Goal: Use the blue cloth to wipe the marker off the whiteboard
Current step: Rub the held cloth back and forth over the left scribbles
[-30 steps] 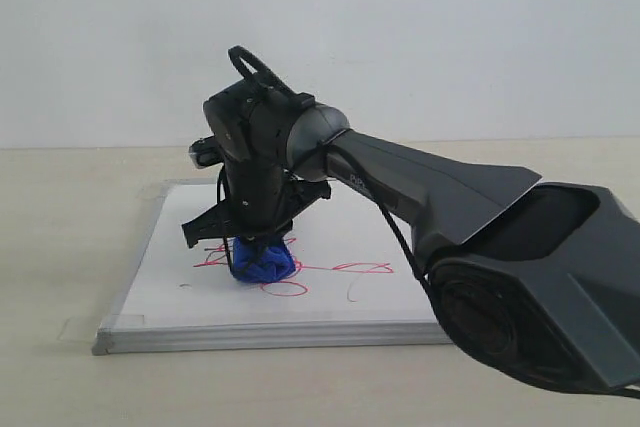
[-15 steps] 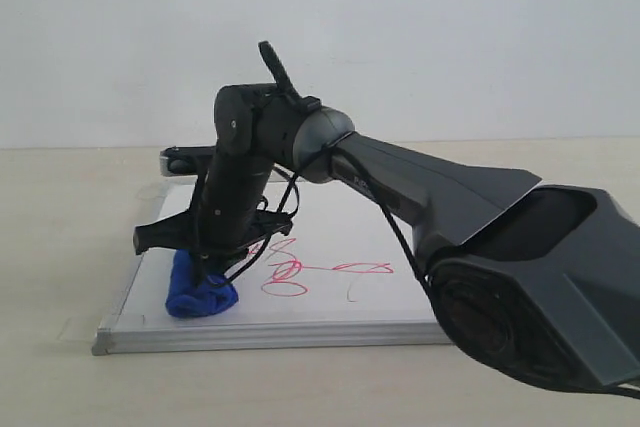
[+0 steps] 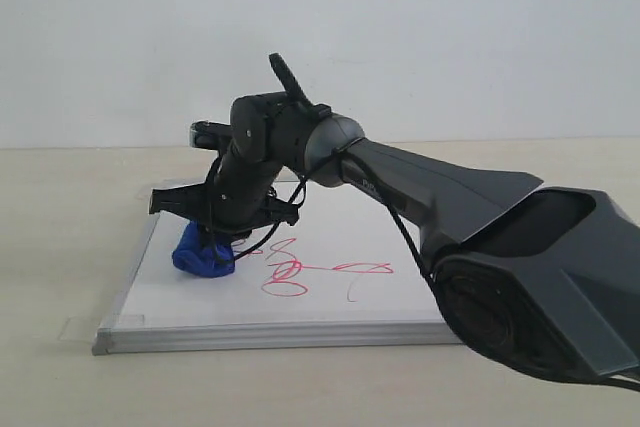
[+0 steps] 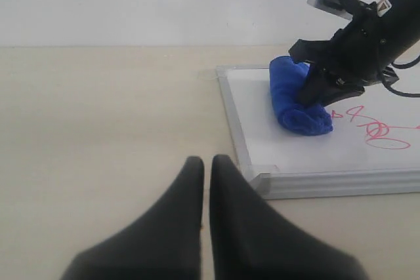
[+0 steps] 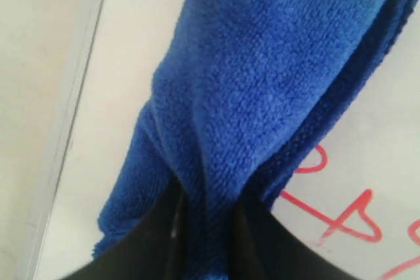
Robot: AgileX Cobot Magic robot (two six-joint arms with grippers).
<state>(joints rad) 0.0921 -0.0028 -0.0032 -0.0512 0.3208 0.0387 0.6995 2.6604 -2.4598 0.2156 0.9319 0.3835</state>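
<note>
1. Your right gripper points down at the board with its jaws narrowed onto the blue cloth. In the right wrist view the two dark fingers pinch a fold of the fuzzy fabric between them.
2. The blue cloth hangs from that pinch as a thick bundle. Its lower end rests on the whiteboard, and the left wrist view shows the roll lying flat on the white surface.
3. In the exterior view the cloth sits on the left part of the board, near the left frame rail and about midway between the near and far edges.
4. The marker lies just to the right of the cloth in the exterior view, as red-pink loops and strokes running toward the board's middle. In the right wrist view the nearest strokes sit right beside the cloth's edge.
5. The board surface on the cloth's frame side reads plain white.
6. The right arm's dark links reach in from the lower right of the exterior view, and a black cable loops under the wrist.
7. Your left gripper stands off the board, over the bare table. Its fingers are drawn together to a thin slit with nothing between them, pointing toward the board's near-left corner.
8. The whiteboard lies flat on the beige table, with a clear tape tab at that corner.
</note>
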